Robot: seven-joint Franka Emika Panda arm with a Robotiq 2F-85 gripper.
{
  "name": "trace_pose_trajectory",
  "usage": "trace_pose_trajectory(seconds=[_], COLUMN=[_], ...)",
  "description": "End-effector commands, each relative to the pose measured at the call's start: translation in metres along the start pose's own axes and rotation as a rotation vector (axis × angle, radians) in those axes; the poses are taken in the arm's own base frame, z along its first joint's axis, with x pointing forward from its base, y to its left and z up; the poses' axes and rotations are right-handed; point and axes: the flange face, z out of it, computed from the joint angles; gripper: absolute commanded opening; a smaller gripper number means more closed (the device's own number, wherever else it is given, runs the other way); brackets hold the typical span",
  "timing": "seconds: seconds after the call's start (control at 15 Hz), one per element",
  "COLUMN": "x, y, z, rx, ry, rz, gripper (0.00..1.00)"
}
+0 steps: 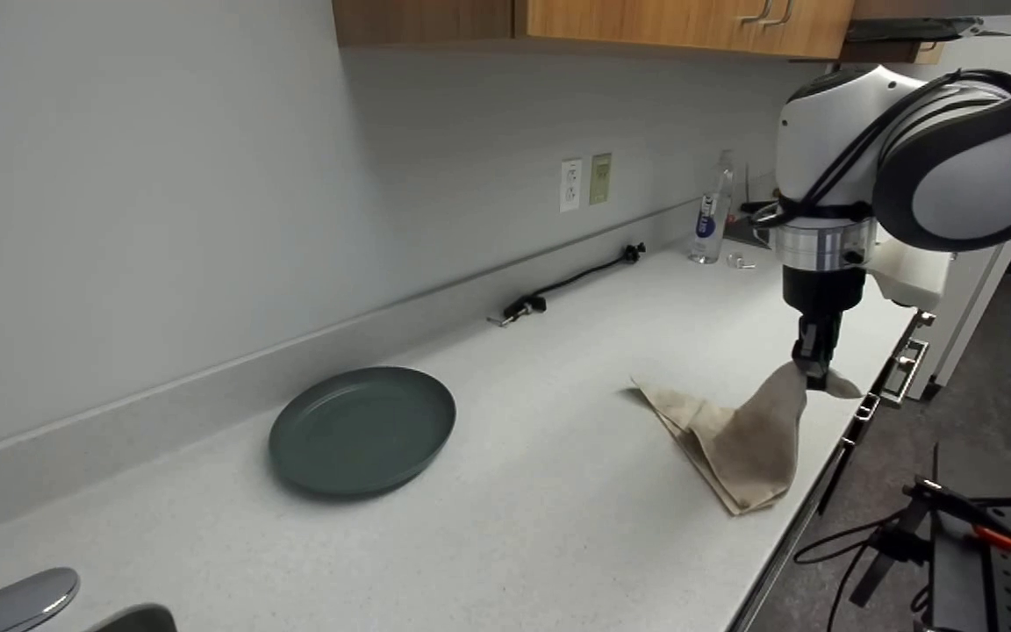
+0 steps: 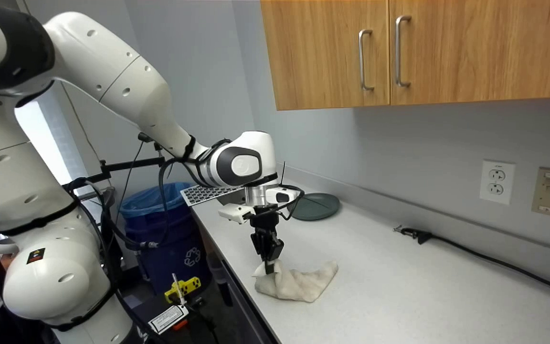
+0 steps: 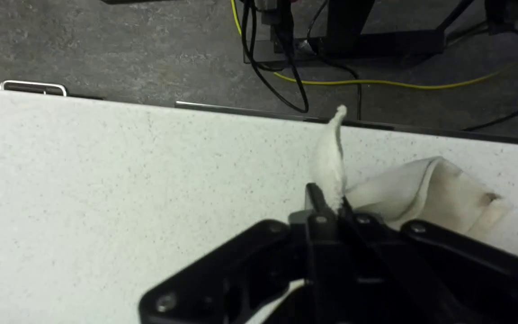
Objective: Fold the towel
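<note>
The beige towel [image 1: 756, 448] lies bunched and partly folded near the front edge of the counter. In both exterior views my gripper [image 1: 813, 376] points down at one end of it, shut on a pinch of cloth, and the towel [image 2: 299, 285] slopes up from the counter to the fingertips. Seen from the wrist, a cloth tip sticks out past the gripper [image 3: 328, 198] toward the counter edge. More of the towel [image 3: 389, 186] lies to the right there, with an open fold and a brownish stain. The black fingers hide part of the cloth.
A round dark green plate [image 1: 365, 430] rests nearer the wall. Along the backsplash lie a black cable with a clamp [image 1: 525, 307] and a clear bottle [image 1: 712, 215]. The counter's front edge [image 3: 241, 112] drops to the floor close to the towel. Wooden cabinets [image 2: 423, 52] hang above.
</note>
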Motion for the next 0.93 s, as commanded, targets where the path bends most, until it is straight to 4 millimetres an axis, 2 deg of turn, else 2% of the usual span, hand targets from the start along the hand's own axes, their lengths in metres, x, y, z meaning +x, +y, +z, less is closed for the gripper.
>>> trace_pose_trajectory(seconds=[0.0, 0.27, 0.87], x=[0.031, 0.055, 0.097], y=[-0.006, -0.008, -0.014], z=[0.004, 0.012, 0.004], rx=[-0.012, 0.0, 0.018], ry=[0.031, 0.064, 0.138], rz=[0.026, 0.065, 0.145], gripper=[0.01, 0.01, 0.01])
